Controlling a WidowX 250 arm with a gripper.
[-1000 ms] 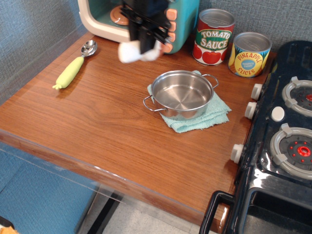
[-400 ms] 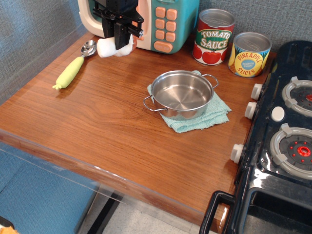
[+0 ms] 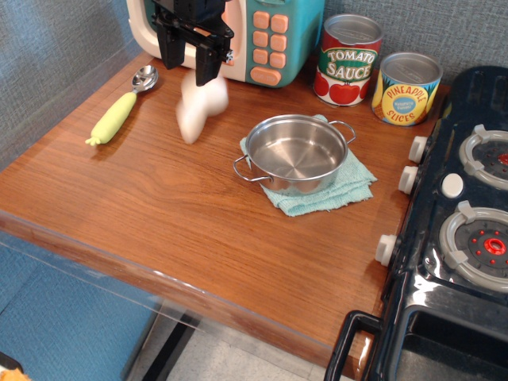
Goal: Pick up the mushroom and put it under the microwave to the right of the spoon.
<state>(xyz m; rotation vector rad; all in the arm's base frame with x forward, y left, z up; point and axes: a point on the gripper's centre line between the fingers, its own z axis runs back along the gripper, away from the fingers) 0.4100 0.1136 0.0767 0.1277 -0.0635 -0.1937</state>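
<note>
The white mushroom [image 3: 200, 105] is a motion-blurred streak just below my gripper, free of the fingers, over the wooden table between the spoon and the pot. My black gripper [image 3: 188, 60] is open and empty, hanging in front of the microwave [image 3: 270, 36], which has a cream body, a teal panel and peach buttons. The spoon [image 3: 123, 106], with a metal bowl and a yellow-green handle, lies to the left of the mushroom. I cannot tell whether the mushroom touches the table.
A steel pot [image 3: 295, 152] sits on a teal cloth [image 3: 349, 186] right of the mushroom. A tomato sauce can [image 3: 348, 59] and a pineapple can [image 3: 406, 87] stand at the back. A black toy stove [image 3: 468, 214] fills the right side.
My gripper carried the mushroom left along the microwave front, then opened. The mushroom has dropped out and moved down and slightly right, blurred in motion.
</note>
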